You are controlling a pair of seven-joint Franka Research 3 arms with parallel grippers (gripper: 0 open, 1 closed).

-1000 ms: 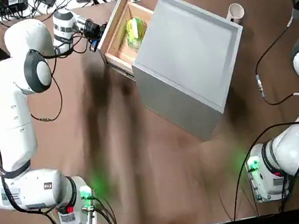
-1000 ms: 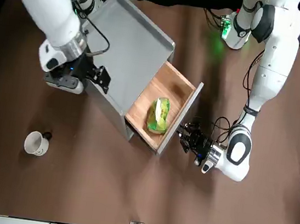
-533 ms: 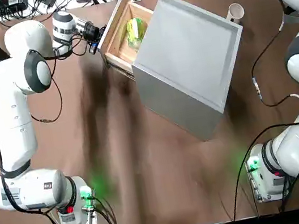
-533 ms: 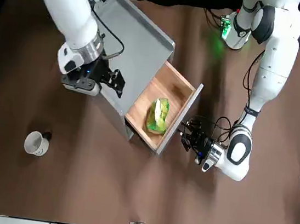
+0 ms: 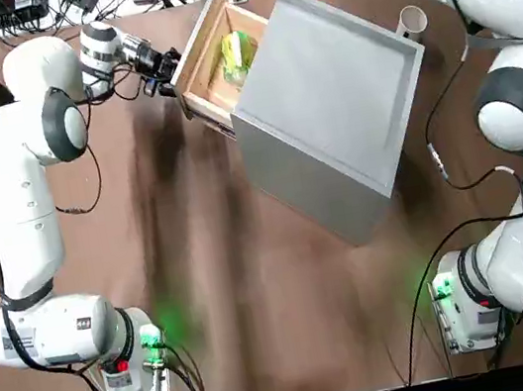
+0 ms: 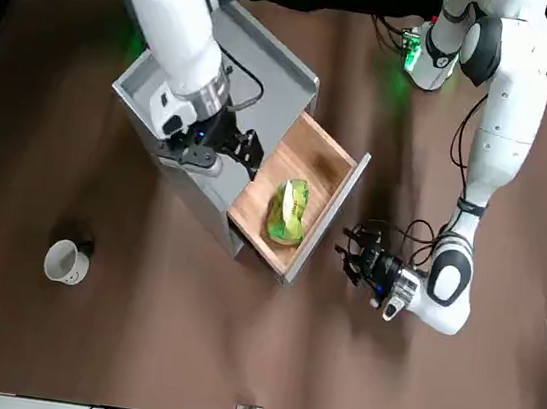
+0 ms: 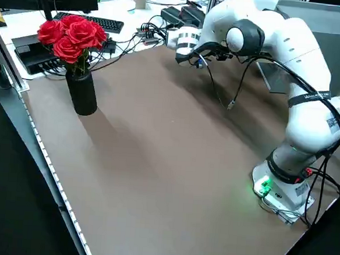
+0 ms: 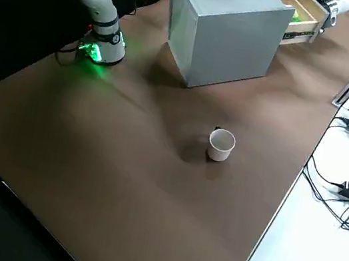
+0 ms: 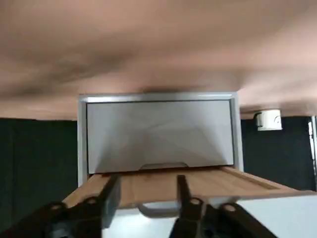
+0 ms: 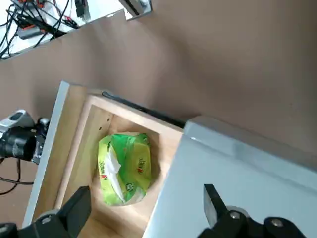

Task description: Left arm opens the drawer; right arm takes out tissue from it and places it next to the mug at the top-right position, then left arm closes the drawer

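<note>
In the front view we count one cabinet [image 6: 148,82] at upper centre, one drawer [image 6: 328,159] pulled out of it, one tissue packet [image 6: 288,211] lying inside the drawer, and one white mug [image 6: 66,263] at lower left, standing on the brown surface [image 6: 184,344] well apart from the cabinet. We see two arms, each with one pincer.

The left arm [image 6: 505,134] comes down the frame's right side and bends at its lower end, so the left pincer [image 6: 344,250] points toward the drawer's front, just beside it. In the left wrist view its two fingers stand apart, with one drawer handle [image 9: 158,210] visible between them.

The right arm [image 6: 180,31] slants down from the upper left, and we find the right pincer [image 6: 258,156] above the cabinet near the drawer. The right wrist view shows its two fingers apart, nothing between them gripped.

We can make out small printing on the green-yellow packet, too small to read.
</note>
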